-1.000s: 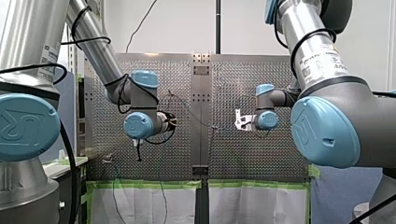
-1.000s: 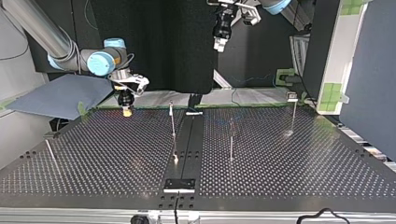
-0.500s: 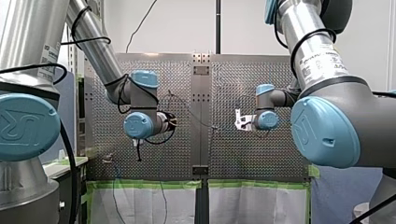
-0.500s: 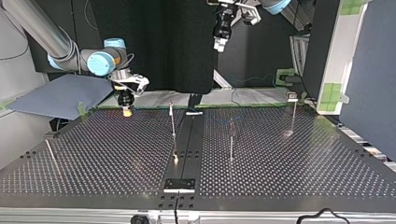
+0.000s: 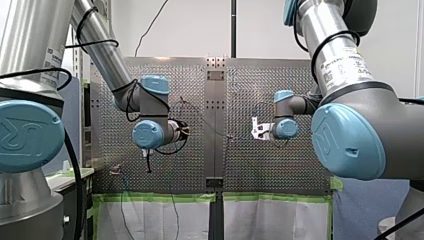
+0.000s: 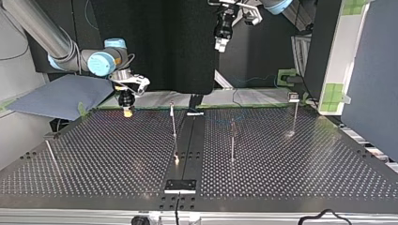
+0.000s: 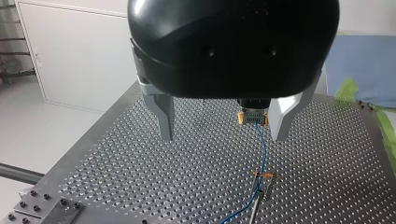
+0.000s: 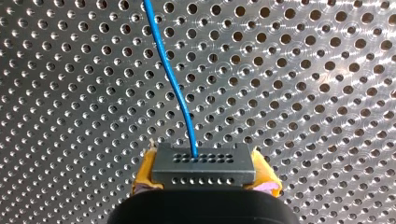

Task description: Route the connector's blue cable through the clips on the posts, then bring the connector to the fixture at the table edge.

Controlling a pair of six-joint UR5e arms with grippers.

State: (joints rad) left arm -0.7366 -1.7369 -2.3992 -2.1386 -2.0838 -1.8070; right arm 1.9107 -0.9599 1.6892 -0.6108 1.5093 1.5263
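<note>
Fingers of my right gripper (image 8: 204, 179) pinched the small dark-grey connector (image 8: 204, 163); my left gripper (image 7: 223, 133) gaped open. The thin blue cable (image 8: 173, 79) needed gentle tension.

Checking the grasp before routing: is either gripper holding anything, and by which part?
My right gripper holds the connector by its two sides, between yellow pads; the blue cable leaves its free face. My left gripper is open and empty.

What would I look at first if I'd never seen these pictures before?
Probably the bright blue cable, running out of the small grey connector that my right tool pinches between yellow pads over the holey table. Then my left tool, hanging open high above the thin posts.
</note>
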